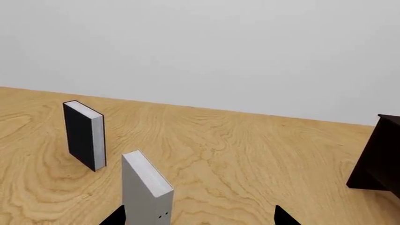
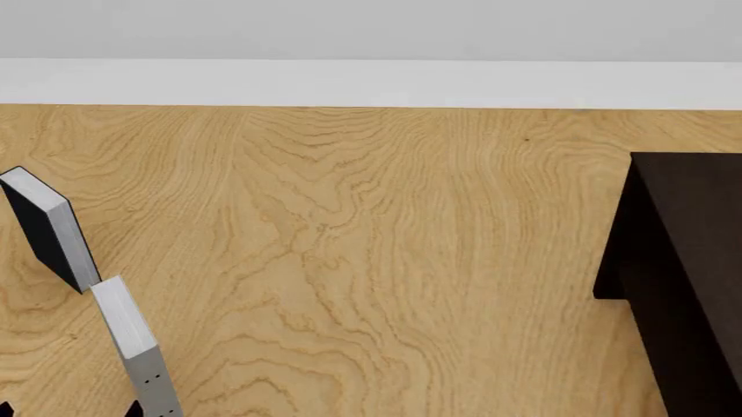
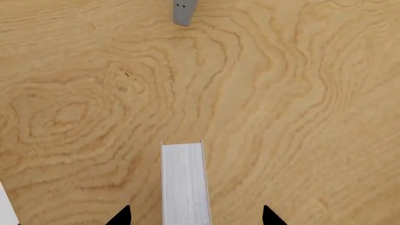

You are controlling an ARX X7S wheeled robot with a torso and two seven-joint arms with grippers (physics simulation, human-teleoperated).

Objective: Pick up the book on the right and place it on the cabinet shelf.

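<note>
- Book (image 3: 183, 183) stands on edge at the bottom centre of the right wrist view, white page edges facing the camera. It rests on the wooden table (image 2: 406, 261) and does not show in the head view.
- Right gripper (image 3: 194, 216) is spread wide. Its two dark tips sit at the bottom edge of that view, one on each side of the book, with bare wood showing between each tip and the cover. It grips nothing yet.
- Left gripper (image 1: 200, 218) is also released and empty. Its tips show at the bottom edge of the left wrist view, with the slim grey book (image 2: 128, 334) just beside one of them.
- Black-covered book (image 2: 47, 230) stands at the left edge of the head view, just above the slim grey one.
- Cabinet (image 2: 684, 261) fills the right edge of the head view, well apart from the books. Its shelf board is not visible here.
- Step in hand looks like the approach to the grasp, with the lift and placing still to come.
- To do it well, the gripper should centre on the book, which sits slightly left of midway between the tips. It should then go deep enough to bear on both covers and close squarely.
- An off-centre squeeze would likely tip the upright book over.
</note>
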